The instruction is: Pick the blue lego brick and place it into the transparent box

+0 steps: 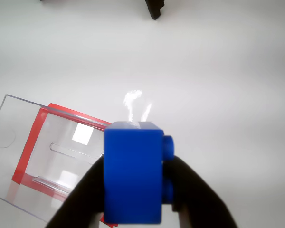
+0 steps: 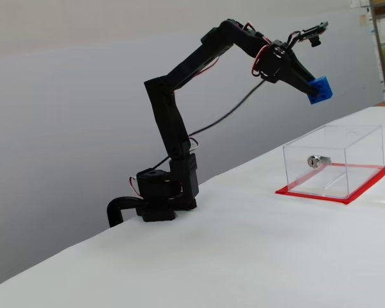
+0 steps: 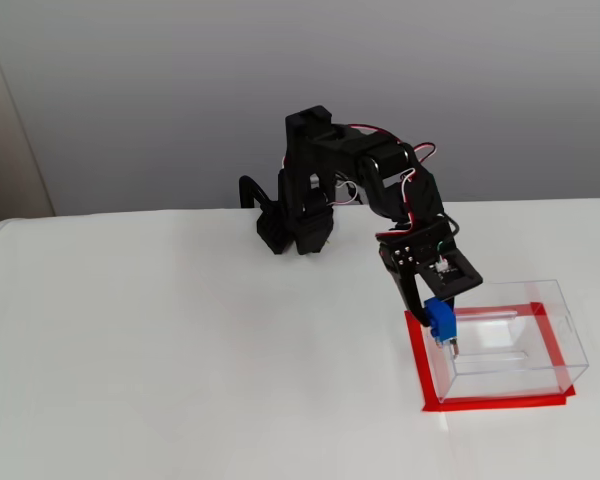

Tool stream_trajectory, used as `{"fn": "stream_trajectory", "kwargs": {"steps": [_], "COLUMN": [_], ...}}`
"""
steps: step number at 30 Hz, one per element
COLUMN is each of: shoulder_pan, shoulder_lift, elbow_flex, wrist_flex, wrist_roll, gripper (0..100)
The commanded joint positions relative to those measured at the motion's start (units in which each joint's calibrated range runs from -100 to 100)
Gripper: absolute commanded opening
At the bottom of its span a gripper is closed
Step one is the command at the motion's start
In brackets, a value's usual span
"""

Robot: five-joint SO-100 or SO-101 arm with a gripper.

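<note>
Fingers (image 1: 135, 209) hold the blue brick (image 1: 133, 173) tight, low in the wrist view. High in a fixed view, the brick (image 2: 320, 89) hangs up above the clear box (image 2: 333, 163), near its left edge.

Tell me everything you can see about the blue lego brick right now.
The blue lego brick is a small, bright blue block of glossy plastic, with round studs on the face turned right in the wrist view. The gripper is shut on it, black fingers pressing opposite sides. It hangs in the air, well above the white table, touching nothing else. In a fixed view it sits high above the transparent box, near its left end, not inside it.
</note>
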Motion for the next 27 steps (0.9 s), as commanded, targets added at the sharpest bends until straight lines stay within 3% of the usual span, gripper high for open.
{"fn": "stream_trajectory", "kwargs": {"steps": [1,12,27], "shoulder_pan": [-6.2,-19.8,-25.6], "shoulder_lift": [-2.1,2.2,11.3], "elbow_flex": [-0.3,-0.3,-0.3], "wrist_flex": [-4.2,-8.6,-8.6], "wrist_roll": [0.1,-0.3,-0.4], "gripper": [2,2,2]}}
